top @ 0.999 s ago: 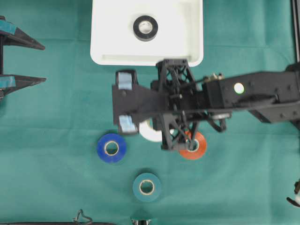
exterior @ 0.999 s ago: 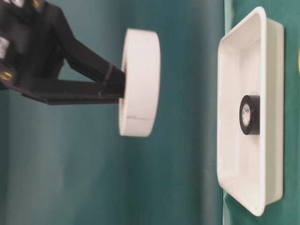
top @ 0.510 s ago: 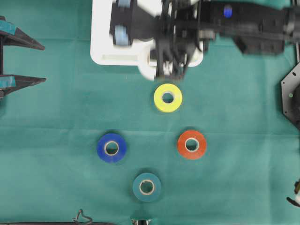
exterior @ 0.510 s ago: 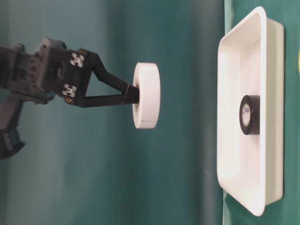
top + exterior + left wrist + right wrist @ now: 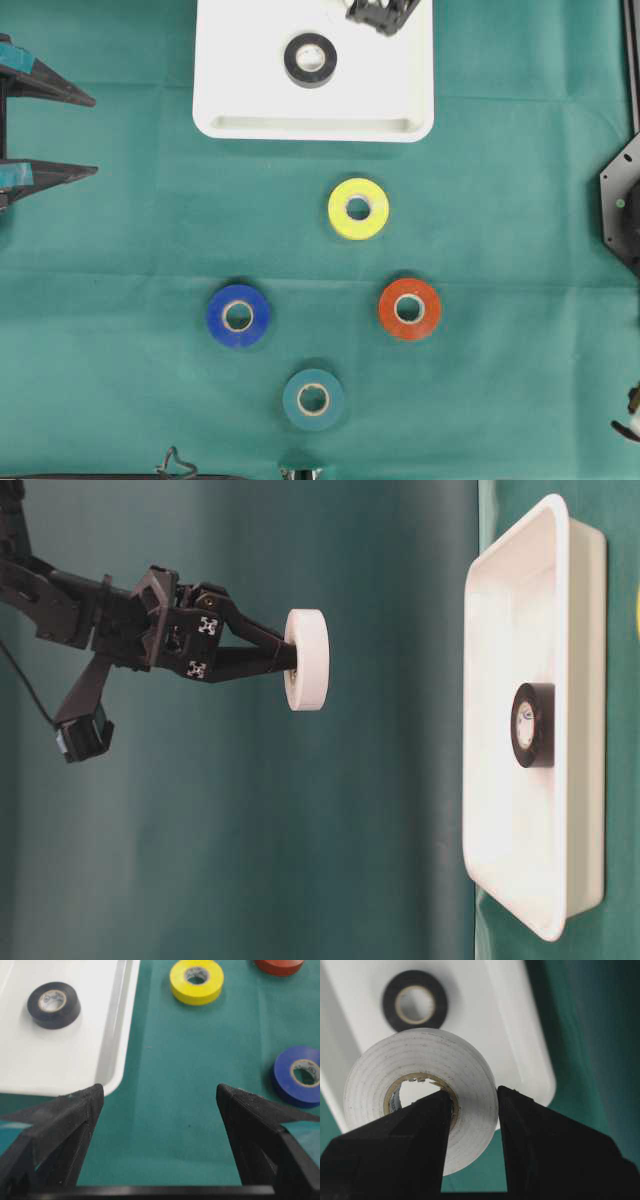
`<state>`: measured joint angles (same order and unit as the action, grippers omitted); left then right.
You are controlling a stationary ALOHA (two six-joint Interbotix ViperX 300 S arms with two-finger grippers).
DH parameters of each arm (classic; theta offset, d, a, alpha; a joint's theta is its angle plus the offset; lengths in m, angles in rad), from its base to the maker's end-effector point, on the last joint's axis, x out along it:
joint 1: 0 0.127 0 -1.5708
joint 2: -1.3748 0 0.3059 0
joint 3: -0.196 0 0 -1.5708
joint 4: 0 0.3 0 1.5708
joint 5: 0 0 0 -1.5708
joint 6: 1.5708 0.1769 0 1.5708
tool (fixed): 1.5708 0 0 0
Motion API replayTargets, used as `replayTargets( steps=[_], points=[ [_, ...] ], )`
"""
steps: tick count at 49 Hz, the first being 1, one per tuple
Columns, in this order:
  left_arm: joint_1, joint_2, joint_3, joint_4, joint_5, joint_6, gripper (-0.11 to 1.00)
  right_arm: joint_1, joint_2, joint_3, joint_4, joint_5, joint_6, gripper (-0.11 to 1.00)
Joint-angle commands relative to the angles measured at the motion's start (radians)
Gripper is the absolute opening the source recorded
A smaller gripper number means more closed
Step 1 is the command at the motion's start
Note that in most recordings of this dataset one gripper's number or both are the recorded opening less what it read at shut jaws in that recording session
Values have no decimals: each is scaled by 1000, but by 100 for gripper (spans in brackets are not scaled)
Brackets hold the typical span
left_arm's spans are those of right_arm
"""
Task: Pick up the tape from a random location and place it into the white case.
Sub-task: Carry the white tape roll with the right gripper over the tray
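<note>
- The white case (image 5: 250, 110) sits at 12 o'clock on the green bench (image 5: 130, 260), holding 1 black roll (image 5: 310, 59).
- The right claw (image 5: 472, 1110), clamped on the rim of a white tape roll (image 5: 420, 1090), hangs above the case; the case lies straight beneath the roll.
- The left claw (image 5: 160, 1110), at 9 o'clock, stands apart, holding nothing.

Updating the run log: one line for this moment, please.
right gripper: shut on white tape, above white case | left gripper: open | in case: black tape
</note>
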<state>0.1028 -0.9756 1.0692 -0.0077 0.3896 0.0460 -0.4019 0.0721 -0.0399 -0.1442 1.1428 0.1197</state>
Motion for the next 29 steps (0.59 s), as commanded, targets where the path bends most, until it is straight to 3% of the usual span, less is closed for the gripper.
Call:
replayTargets(
  steps=[1,17,29],
  points=[
    [2,8,-12,-3,-2,-2,96,0,-35,-12,-2,-17,-2,29],
    [2,6,-12,-3,-2,-2,96,0,-46,8,-2,-15,-2,29],
    [2,8,-12,-3,-2,-2,96,-18,-129,130,-5,-34,6,29]
  ],
)
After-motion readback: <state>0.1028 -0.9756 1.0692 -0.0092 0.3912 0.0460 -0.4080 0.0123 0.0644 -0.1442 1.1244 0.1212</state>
